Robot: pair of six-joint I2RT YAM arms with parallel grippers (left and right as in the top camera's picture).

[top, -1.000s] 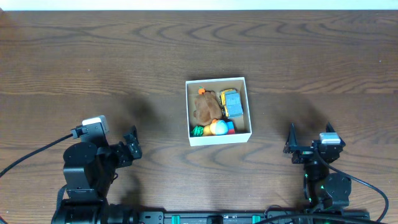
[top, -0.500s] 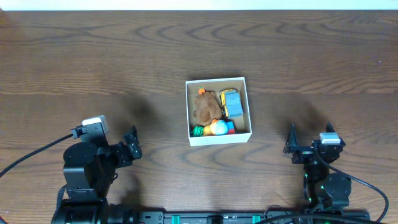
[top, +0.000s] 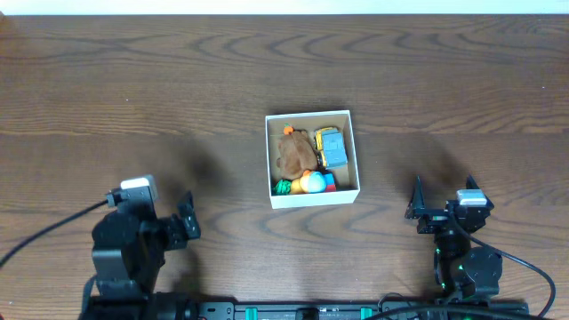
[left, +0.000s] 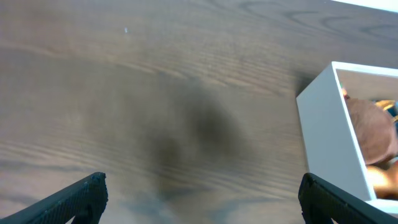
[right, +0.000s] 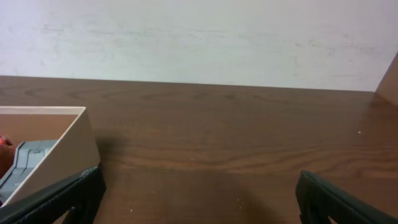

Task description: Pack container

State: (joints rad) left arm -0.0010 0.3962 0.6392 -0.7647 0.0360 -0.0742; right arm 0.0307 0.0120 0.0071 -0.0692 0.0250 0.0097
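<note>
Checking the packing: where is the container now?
Overhead, the container sits in the middle of the table, ahead of and between the left tool and right tool, touching neither; toys lie inside.

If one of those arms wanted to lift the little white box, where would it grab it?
Probably the far wall of the container, pinched from above, one tool finger inside and one outside. The walls are thin and upright, the top is open, and the toys fill the space from the near wall to the far one.
</note>
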